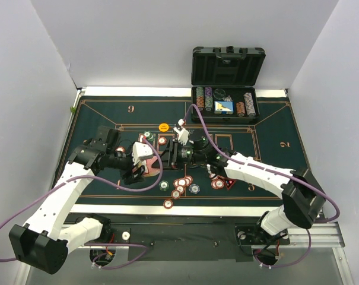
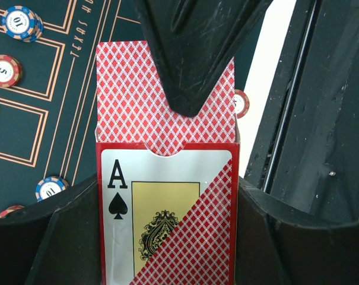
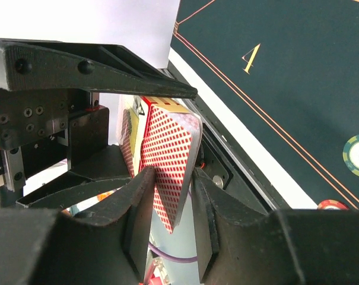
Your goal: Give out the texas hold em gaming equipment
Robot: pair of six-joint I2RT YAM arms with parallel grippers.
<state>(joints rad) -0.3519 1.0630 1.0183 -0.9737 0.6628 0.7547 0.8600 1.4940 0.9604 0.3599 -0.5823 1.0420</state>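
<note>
Right wrist: right gripper [image 3: 170, 178] pinching card deck [image 3: 167, 139] edges; left gripper [image 2: 179, 178] clamps card box [image 2: 167, 231] above mat [image 2: 25, 136].

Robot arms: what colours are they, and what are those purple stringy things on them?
The left arm and right arm have white shells with black joints and black bases. The stringy things are cables: a purple cable loops off each arm. The left claw and right claw are black, each with two chunky, scuffed fingers.

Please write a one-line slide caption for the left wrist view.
Left gripper holds the card box while the right gripper pinches the deck sticking out of it.
</note>
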